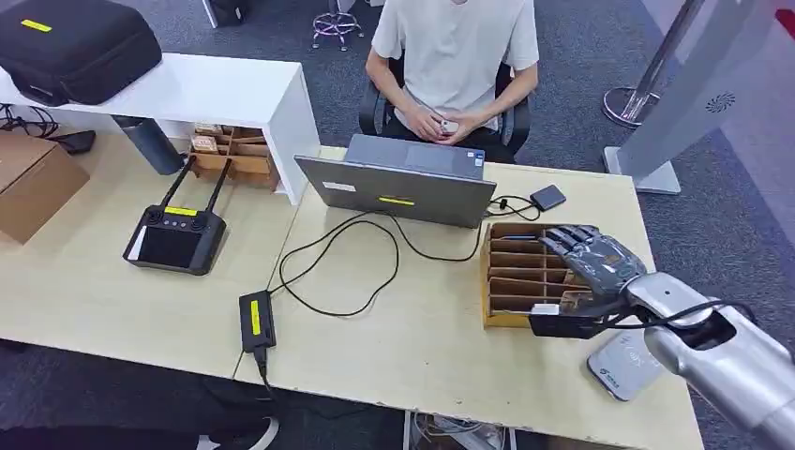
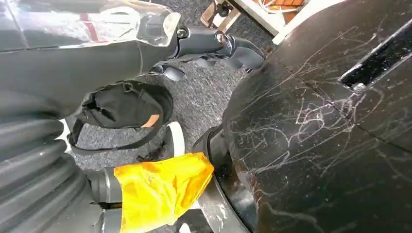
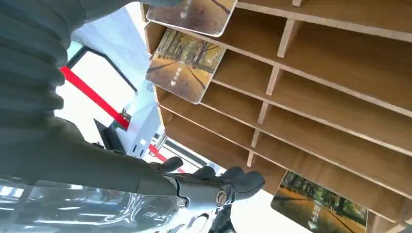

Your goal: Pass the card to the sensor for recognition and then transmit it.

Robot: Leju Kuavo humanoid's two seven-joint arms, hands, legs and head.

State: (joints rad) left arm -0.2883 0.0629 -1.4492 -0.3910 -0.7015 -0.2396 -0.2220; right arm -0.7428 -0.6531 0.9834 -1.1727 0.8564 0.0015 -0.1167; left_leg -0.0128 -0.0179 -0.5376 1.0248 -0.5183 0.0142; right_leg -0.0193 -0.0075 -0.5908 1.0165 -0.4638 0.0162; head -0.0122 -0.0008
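A wooden slotted rack (image 1: 514, 274) stands on the table's right part. In the right wrist view its compartments (image 3: 311, 92) hold cards printed with an autumn tree scene (image 3: 187, 68), one more (image 3: 320, 209) at the far end. My right hand (image 1: 592, 255) hovers over the rack's right side with its fingers (image 3: 214, 182) spread, holding nothing and apart from the cards. A flat white-grey reader (image 1: 623, 366) lies on the table near my right forearm. My left hand (image 2: 214, 43) hangs beside my body above the floor, fingers loosely extended and holding nothing.
A grey laptop (image 1: 398, 187) sits behind the rack with a person (image 1: 455, 56) seated at it. A small dark box (image 1: 548, 197) and black cables (image 1: 347, 262) lie nearby. A black controller (image 1: 175, 239) and a power brick (image 1: 255, 322) are to the left.
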